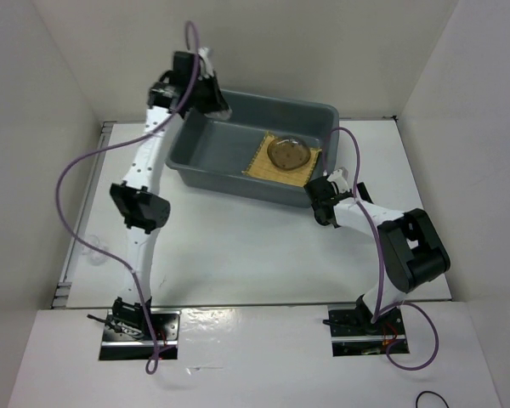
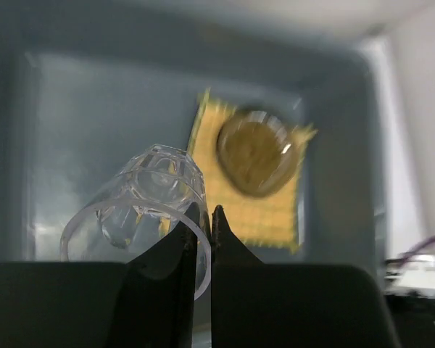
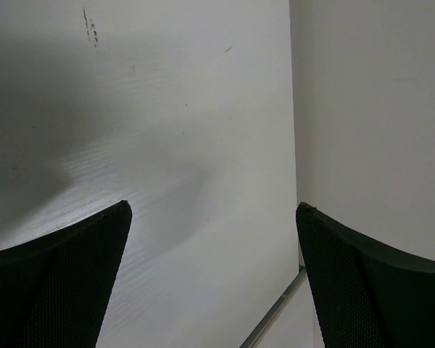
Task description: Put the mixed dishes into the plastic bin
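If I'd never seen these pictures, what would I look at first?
Probably the clear cup, which looks huge in the left wrist view. Its rim seems to be pinched in the left tool above the grey bin. Next comes the yellow mat lying in the bin's right end, with a round plate on top.

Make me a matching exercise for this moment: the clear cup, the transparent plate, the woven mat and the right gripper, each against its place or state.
Things:
1. small clear cup
2. small round transparent plate
3. square tan-yellow woven mat
4. right gripper

Places or states:
A. open, holding nothing
B. lying on the floor of the large dark grey plastic bin
C. pinched at its rim by the left gripper
D. resting on top of the mat

Pairs: 1-C, 2-D, 3-B, 4-A
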### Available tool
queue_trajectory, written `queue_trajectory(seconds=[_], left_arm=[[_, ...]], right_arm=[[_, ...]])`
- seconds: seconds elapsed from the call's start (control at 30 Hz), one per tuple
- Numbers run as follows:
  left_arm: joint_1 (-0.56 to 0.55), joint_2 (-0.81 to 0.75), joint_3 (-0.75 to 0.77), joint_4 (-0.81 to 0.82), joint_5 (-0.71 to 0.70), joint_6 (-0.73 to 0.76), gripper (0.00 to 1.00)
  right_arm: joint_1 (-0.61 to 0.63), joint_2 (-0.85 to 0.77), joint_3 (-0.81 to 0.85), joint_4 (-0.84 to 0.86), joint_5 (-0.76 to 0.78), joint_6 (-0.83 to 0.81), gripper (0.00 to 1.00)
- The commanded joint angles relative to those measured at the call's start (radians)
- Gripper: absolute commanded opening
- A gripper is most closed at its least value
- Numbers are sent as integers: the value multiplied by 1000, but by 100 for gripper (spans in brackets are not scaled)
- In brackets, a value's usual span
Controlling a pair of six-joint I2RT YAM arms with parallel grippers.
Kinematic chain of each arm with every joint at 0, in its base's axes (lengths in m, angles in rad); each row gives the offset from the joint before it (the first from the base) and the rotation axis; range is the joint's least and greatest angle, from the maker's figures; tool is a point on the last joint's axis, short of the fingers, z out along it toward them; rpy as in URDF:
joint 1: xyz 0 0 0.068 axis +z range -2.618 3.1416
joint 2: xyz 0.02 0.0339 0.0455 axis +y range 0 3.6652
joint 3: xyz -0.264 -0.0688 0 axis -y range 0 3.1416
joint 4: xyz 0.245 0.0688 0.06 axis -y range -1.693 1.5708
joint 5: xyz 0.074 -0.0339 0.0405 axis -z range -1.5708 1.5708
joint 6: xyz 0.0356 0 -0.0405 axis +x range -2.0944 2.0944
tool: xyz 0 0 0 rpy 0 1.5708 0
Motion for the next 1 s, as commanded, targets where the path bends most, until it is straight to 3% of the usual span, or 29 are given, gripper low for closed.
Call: queue_trajectory(seconds=[0.0,0.17,0.53,0.63,0.8,0.9,0.97], left_arm=[[-58,90,94,-204,-203,69,0],[-129,198,25,-245,-335,69,0],[-193,298,26,-273,-404,60,6],[-193,319,26,-282,-441,49,7],[-193,350,26,-291,-453,49,38],[-203,350,26,-301,-467,49,46],[-203,350,35,-301,-479,49,46]], right_arm=[[16,-11,-7,-34,-2,-16,98],[16,-32,-7,-34,-2,-16,98],[16,-42,-7,-34,-11,-16,98],[68,-42,-7,-34,-11,-16,98],[123,-42,-7,-34,-11,-7,98],[123,-42,-7,-34,-21,-7,98],[123,-42,-7,-43,-30,-16,98]])
